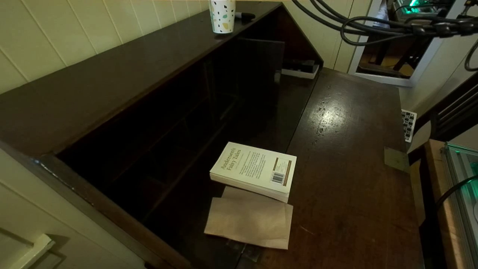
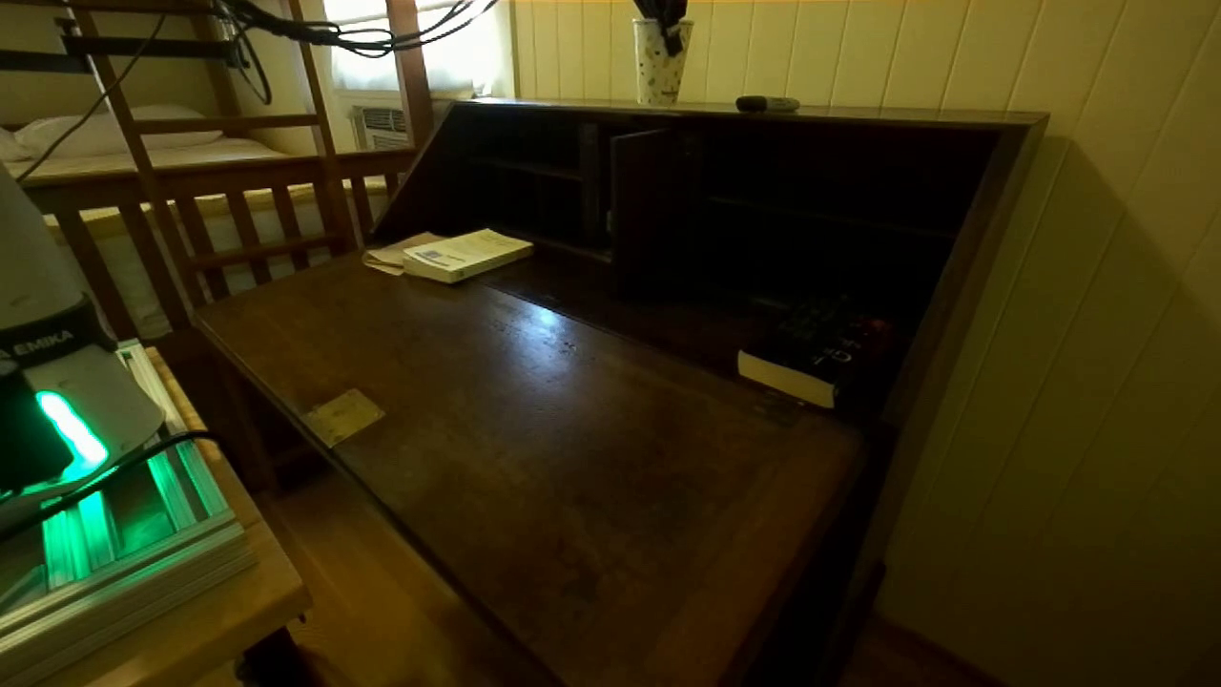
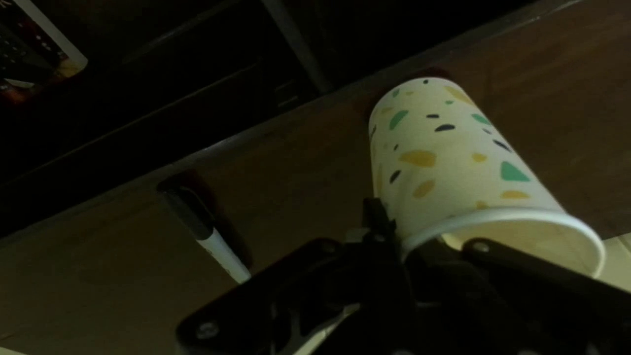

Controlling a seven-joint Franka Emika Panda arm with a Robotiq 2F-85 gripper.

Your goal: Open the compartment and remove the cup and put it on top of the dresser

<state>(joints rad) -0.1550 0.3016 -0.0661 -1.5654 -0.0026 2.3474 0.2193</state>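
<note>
- I have the cup (image 3: 443,148) at the right of the wrist view, its base toward the top of that frame and its open mouth toward the lower right.
- My jaws, low in the wrist view, are together on the cup's rim, pinching its wall.
- In both exterior views the cup is upright at the top of the frame, on the top of the dresser (image 1: 108,74), near the front edge; its base seems to meet the wood.
- Near the cup, a marker (image 3: 202,226) lies on that same top, its black cap toward the upper left of my wrist view.
- Lower down, in the upper middle of an exterior view, the compartment door (image 2: 644,205) stands swung outward.
- At the right of that frame lies a dark book (image 2: 801,358).
- In the middle of an exterior view, a pale book (image 1: 254,168) lies right against some brown paper (image 1: 248,224), both on the surface (image 1: 347,209).
- Dark cables (image 1: 373,26) hang across the upper right there.
</note>
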